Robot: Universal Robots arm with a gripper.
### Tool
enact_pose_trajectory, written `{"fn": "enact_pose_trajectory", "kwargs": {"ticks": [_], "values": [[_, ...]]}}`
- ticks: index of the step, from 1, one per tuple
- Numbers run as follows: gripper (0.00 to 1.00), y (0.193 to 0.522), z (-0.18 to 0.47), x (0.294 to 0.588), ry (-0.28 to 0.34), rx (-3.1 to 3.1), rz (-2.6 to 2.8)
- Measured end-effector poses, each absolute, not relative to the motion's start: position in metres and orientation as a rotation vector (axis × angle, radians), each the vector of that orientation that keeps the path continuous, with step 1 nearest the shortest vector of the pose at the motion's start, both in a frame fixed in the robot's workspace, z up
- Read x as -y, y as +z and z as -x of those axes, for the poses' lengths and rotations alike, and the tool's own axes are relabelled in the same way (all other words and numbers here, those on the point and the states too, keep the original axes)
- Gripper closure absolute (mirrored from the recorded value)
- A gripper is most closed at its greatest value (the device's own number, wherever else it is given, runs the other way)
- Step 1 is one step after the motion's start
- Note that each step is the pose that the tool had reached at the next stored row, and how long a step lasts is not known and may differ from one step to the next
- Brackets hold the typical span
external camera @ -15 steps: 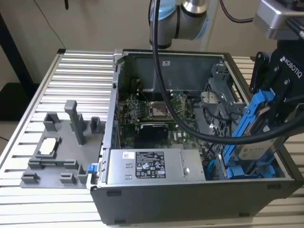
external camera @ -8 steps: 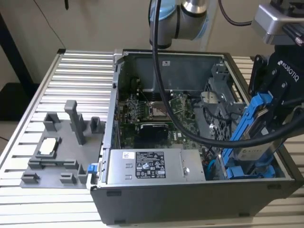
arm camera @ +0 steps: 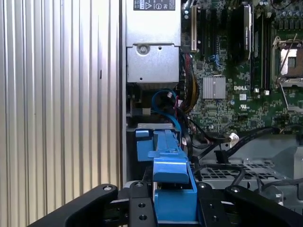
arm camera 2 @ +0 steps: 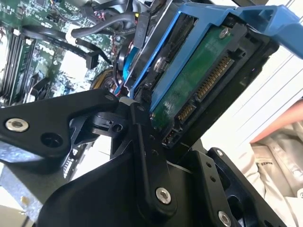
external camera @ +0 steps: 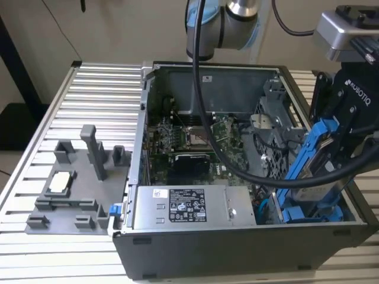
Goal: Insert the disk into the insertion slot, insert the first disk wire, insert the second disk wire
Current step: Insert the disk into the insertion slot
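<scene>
Two blue-framed drives here: the hand (arm camera: 174, 209) is clamped on one disk (external camera: 308, 157), tilted above the other drive (external camera: 311, 212) inside the computer case (external camera: 237, 248).

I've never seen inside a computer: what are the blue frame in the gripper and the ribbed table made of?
Blue frame of the disk: likely moulded plastic, evenly coloured with a soft sheen. Table: probably aluminium, judging by its matte silvery ribbed slats.
</scene>
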State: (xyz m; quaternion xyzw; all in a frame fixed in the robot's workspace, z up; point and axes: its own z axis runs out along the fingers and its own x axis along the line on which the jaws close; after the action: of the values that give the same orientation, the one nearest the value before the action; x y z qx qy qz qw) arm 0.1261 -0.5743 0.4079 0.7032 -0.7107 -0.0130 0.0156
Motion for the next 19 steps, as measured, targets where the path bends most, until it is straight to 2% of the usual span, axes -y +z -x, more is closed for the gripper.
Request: {"fn": "enact_pose_trajectory", "kwargs": {"ticks": [19], "values": [[0.67, 0.392, -0.126, 0.565, -0.042, 2.211, -2.189]]}}
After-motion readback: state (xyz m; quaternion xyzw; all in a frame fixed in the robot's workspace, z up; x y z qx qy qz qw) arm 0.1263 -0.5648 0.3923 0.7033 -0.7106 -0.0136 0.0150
